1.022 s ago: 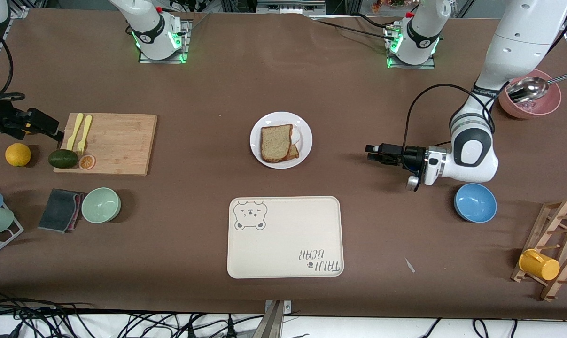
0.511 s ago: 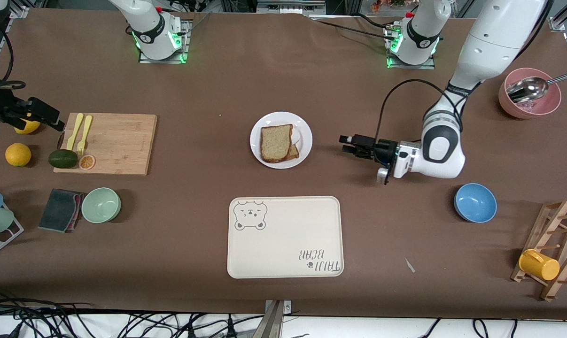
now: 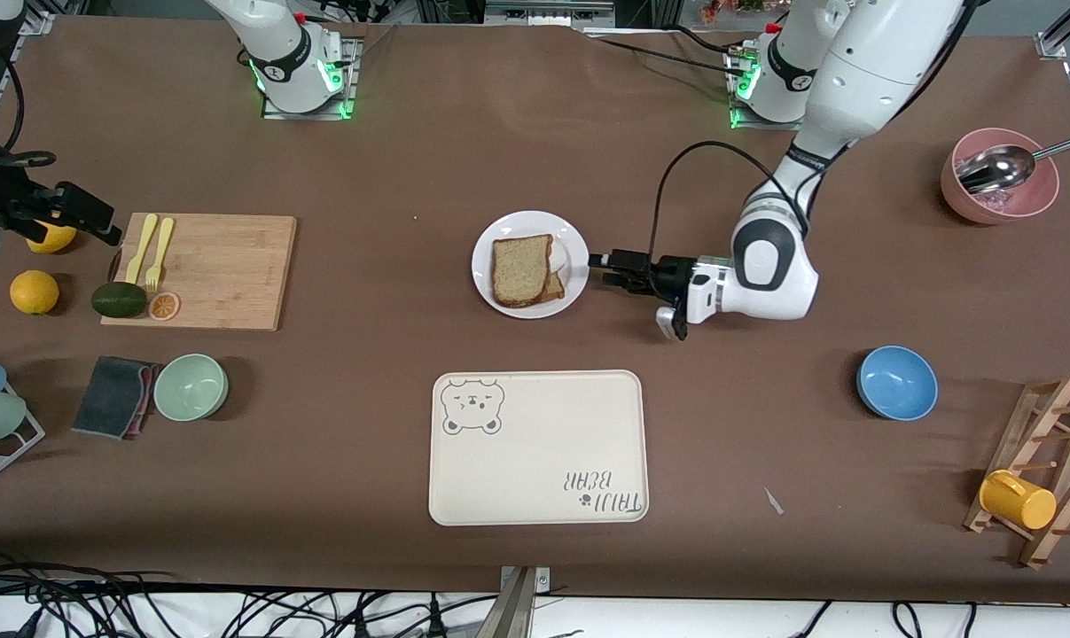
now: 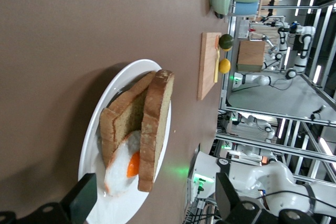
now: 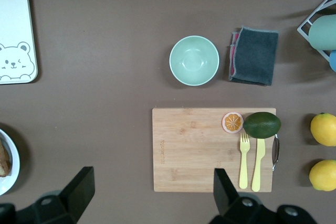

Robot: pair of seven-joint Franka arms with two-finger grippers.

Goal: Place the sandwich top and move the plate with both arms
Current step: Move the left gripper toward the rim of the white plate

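Observation:
The white plate [image 3: 574, 244] sits mid-table. The sandwich top [image 3: 521, 268], pale speckled bread, lies on it over a darker slice [image 3: 554, 287] with a fried egg between. My left gripper [image 3: 598, 270] is open and empty, low beside the plate's rim toward the left arm's end. In the left wrist view the plate [image 4: 92, 145], the sandwich top [image 4: 157, 124] and the egg [image 4: 123, 169] lie just ahead of the open gripper [image 4: 155, 202]. My right gripper [image 3: 100, 232] is open and empty, up over the right arm's end, by the cutting board [image 5: 210, 150].
A cream bear tray [image 3: 539, 447] lies nearer the front camera than the plate. A blue bowl [image 3: 896, 383], a pink bowl with a spoon [image 3: 1000, 182] and a rack with a yellow cup [image 3: 1018, 499] are at the left arm's end. A green bowl [image 3: 191, 387] sits near the cutting board [image 3: 199, 270].
My left gripper has travelled from the left arm's end of the table up to the plate's rim. The right gripper has shifted only slightly. The plate and bread have not moved.

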